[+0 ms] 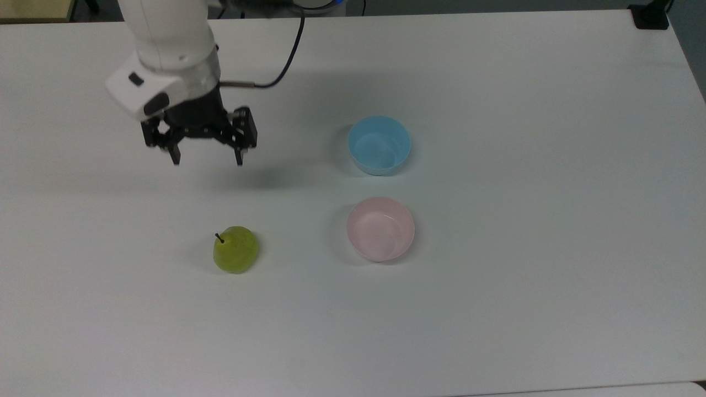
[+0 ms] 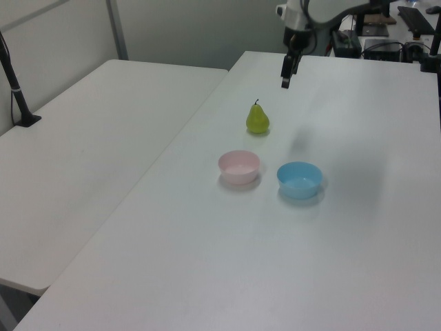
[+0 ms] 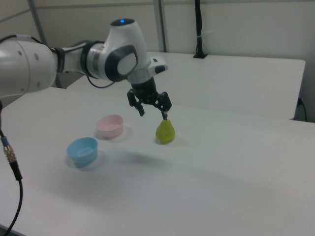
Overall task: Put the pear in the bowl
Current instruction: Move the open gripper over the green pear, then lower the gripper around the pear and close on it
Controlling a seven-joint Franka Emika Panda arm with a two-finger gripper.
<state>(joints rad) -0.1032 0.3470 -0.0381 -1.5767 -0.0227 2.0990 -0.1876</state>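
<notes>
Top view: the end effector (image 1: 207,161) was spread wide, holding nothing, above the white worktop (image 1: 496,309). The yellow-green pear (image 1: 235,250) sat alone, well to the top view's left of the pink bowl (image 1: 380,229). Left view: the pear (image 2: 258,118) stood upright. Right view: the end effector (image 3: 152,114) hung just above it.

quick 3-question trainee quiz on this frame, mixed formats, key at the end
1. True or false: the small yellow-green pear already lies inside the pale pink plastic bowl.
2. In the top view, which bowl sits nearer the top edge? A) the pale pink plastic bowl B) the light blue plastic bowl
3. Fill in: the black two-finger tool hangs above the white table with its fingers ____.

Key: 1 false, the pear stands on the table apart from both bowls; 2 B; 3 open.
</notes>
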